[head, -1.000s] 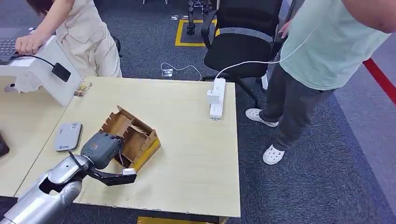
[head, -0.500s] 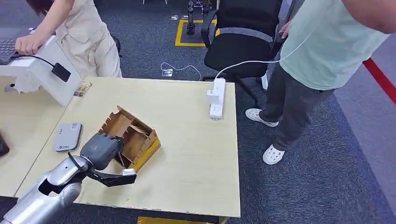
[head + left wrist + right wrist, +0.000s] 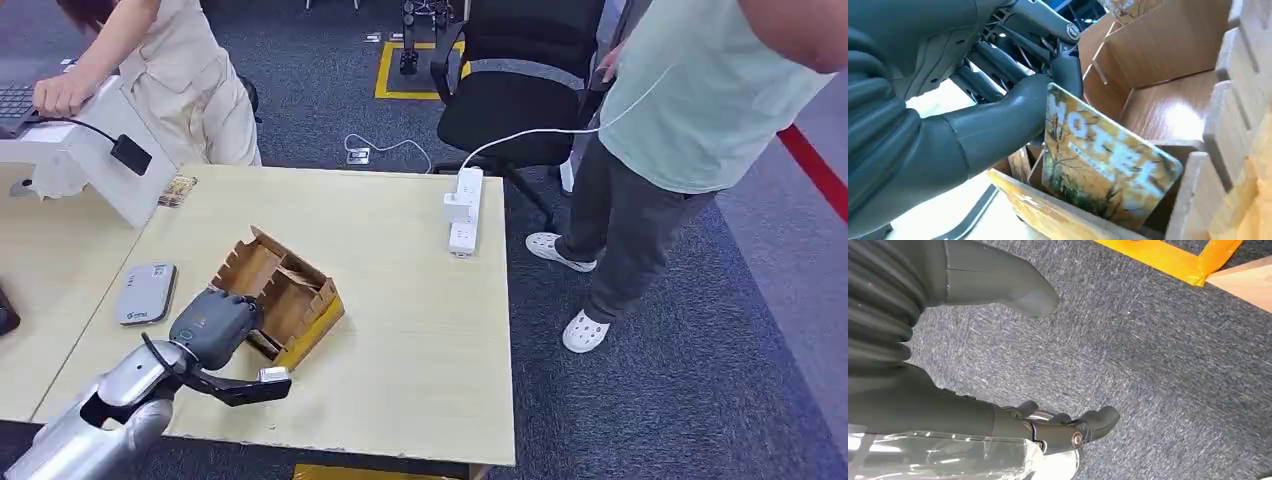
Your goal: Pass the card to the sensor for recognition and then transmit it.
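The left hand (image 3: pixel 1013 115) has edged back a touch, still at the cardboard box (image 3: pixel 283 292), thumb and finger pinching the hotel card (image 3: pixel 1100 160) half-raised from its slot, so the lift-out looks underway, sensor (image 3: pixel 146 293) beside the box next.

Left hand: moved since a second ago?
Yes, slightly. The left hand has edged back a touch, still at the cardboard box, pinching the card.

Yellow autumn-tree card (image 3: pixel 1103 170) with white lettering; brown cardboard box (image 3: pixel 290 290); grey sensor (image 3: pixel 146 293).
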Controlling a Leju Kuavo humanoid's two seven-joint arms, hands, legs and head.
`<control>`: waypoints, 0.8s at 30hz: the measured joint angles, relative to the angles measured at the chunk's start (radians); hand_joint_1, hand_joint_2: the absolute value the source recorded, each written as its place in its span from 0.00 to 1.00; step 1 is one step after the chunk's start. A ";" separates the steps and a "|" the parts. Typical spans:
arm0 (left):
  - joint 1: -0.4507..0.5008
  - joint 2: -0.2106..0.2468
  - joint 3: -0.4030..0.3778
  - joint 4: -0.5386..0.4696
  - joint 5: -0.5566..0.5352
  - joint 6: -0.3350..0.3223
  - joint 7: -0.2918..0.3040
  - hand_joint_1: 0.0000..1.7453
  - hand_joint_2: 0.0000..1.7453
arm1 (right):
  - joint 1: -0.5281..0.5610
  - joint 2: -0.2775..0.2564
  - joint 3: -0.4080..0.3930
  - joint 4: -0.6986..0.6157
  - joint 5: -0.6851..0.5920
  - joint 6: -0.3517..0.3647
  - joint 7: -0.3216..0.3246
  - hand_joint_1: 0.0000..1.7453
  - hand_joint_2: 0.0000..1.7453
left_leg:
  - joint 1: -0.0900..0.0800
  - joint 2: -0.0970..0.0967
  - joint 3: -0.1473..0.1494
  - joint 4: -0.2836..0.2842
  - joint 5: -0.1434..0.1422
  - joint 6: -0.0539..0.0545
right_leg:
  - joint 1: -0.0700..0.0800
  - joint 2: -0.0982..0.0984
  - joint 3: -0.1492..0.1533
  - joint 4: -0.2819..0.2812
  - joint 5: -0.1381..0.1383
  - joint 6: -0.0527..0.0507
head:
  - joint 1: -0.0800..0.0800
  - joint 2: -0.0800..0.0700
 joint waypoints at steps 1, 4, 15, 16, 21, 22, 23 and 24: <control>0.005 -0.001 0.002 -0.006 -0.004 0.002 0.005 1.00 1.00 | 0.002 0.000 -0.001 0.001 0.000 0.000 -0.002 0.00 1.00 | 0.000 0.000 0.000 0.000 0.000 0.000 | 0.000 0.000 0.000 0.000 0.000 0.000 | 0.000 0.000; 0.011 -0.003 0.004 -0.017 -0.006 0.005 0.010 1.00 1.00 | 0.004 0.000 -0.003 0.002 -0.001 0.000 -0.005 0.00 1.00 | 0.000 0.000 0.000 0.000 0.000 0.000 | 0.000 0.000 0.000 0.000 0.000 0.000 | 0.000 0.000; 0.065 0.027 0.097 -0.103 0.023 0.024 0.029 1.00 1.00 | 0.016 0.000 -0.010 0.006 -0.004 -0.016 -0.017 0.00 1.00 | 0.001 0.001 0.000 0.000 0.000 0.000 | 0.001 0.001 0.000 0.000 0.000 0.000 | -0.001 0.000; 0.077 0.041 0.118 -0.118 0.037 0.022 0.028 1.00 1.00 | 0.018 0.000 -0.013 0.007 -0.006 -0.018 -0.019 0.00 1.00 | 0.001 0.001 0.000 0.000 0.000 0.000 | 0.001 0.001 0.000 0.000 0.000 0.000 | 0.000 0.000; 0.136 0.115 0.276 -0.210 0.087 -0.011 0.004 1.00 1.00 | 0.027 0.000 -0.027 0.011 -0.011 -0.019 -0.028 0.00 1.00 | 0.002 0.000 0.000 0.000 -0.001 -0.001 | 0.001 0.001 -0.001 0.000 -0.001 -0.001 | 0.000 0.000; 0.143 0.123 0.296 -0.218 0.088 -0.014 0.002 1.00 1.00 | 0.027 0.000 -0.028 0.012 -0.012 -0.019 -0.028 0.00 1.00 | 0.002 0.000 0.000 0.000 -0.001 -0.001 | 0.001 0.000 0.000 0.000 -0.001 -0.001 | 0.000 0.000; 0.148 0.128 0.311 -0.227 0.088 -0.018 -0.002 1.00 1.00 | 0.027 0.000 -0.029 0.013 -0.011 -0.019 -0.028 0.00 1.00 | 0.001 0.000 0.000 0.000 -0.001 -0.001 | 0.001 0.000 0.000 0.000 -0.001 -0.001 | 0.000 0.000; 0.153 0.131 0.322 -0.236 0.087 -0.020 -0.005 1.00 1.00 | 0.027 0.000 -0.029 0.013 -0.012 -0.019 -0.029 0.00 1.00 | 0.002 0.000 0.000 0.000 -0.001 -0.001 | 0.001 0.000 0.000 0.000 -0.001 -0.001 | -0.001 0.000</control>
